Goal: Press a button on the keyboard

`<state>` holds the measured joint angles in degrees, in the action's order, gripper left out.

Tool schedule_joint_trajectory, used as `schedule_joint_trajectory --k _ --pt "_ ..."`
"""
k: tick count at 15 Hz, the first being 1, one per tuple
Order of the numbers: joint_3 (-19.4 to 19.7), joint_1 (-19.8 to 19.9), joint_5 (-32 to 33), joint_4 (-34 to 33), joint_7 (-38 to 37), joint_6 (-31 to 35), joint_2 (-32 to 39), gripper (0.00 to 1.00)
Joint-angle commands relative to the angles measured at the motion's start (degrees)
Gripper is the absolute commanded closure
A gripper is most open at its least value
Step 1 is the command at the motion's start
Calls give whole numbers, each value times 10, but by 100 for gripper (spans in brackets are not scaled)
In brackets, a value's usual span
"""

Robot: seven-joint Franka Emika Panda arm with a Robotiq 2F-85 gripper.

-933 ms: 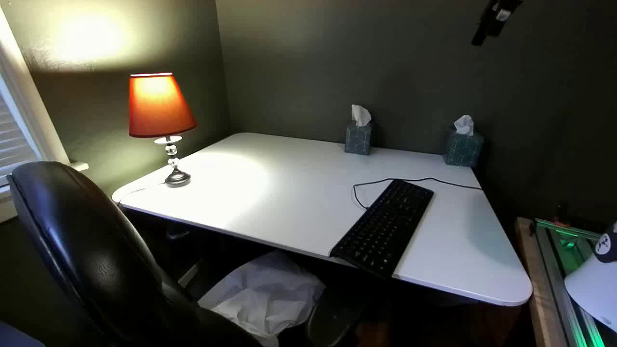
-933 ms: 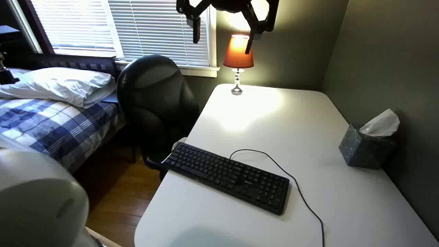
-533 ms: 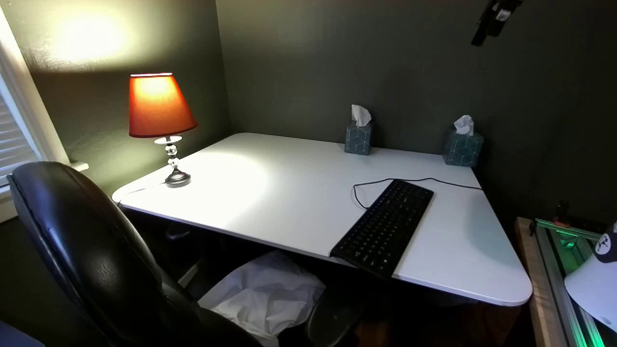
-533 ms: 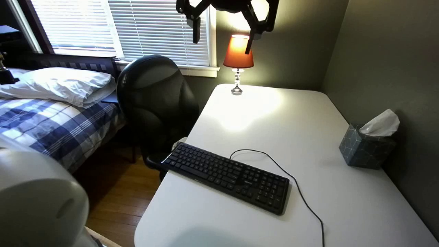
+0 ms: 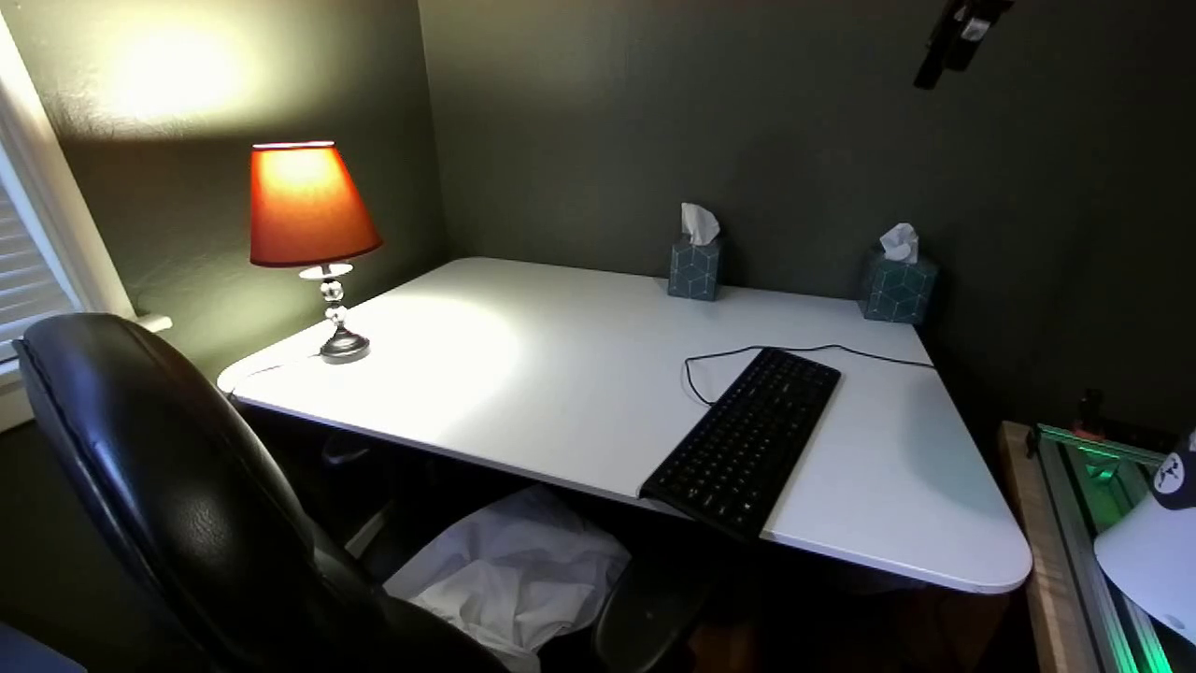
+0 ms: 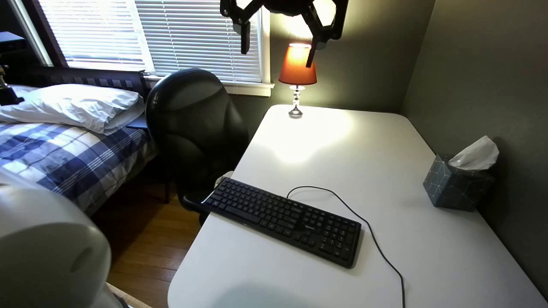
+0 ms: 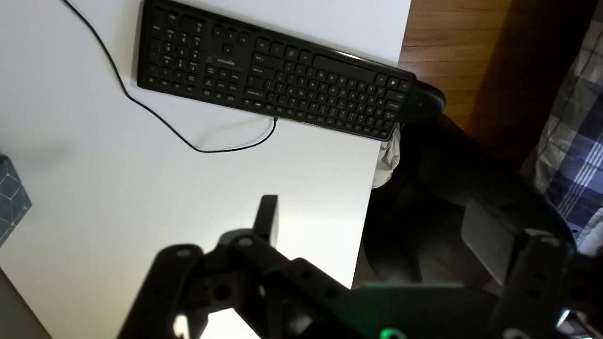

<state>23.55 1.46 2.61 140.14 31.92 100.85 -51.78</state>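
The flat black keyboard (image 5: 747, 439) lies on the white desk, one end sticking out past the desk edge. It also shows in an exterior view (image 6: 280, 220) and in the wrist view (image 7: 278, 75). Its thin black cable (image 6: 372, 235) curves across the desk. My gripper (image 6: 277, 59) hangs high above the desk, well apart from the keyboard. In the wrist view my gripper (image 7: 370, 209) has its fingers wide apart with nothing between them. Only part of my gripper (image 5: 948, 56) shows at the top of an exterior view.
An orange lamp (image 5: 313, 206) stands at the desk's (image 5: 561, 374) far end. Two tissue boxes (image 5: 693, 271) (image 5: 899, 288) stand along the wall. A black chair (image 6: 192, 128) is beside the desk edge, close to the overhanging keyboard end. A bed (image 6: 64, 145) is behind it.
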Motion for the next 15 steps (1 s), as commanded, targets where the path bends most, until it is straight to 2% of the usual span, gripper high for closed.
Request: schedule_joint_trajectory --k 1,10,15 --pt "-3 4 -3 -1 3 -1 2 0" --pt "12 9 -15 5 -16 25 84 0" --pt "14 31 -31 36 -24 89 121 0"
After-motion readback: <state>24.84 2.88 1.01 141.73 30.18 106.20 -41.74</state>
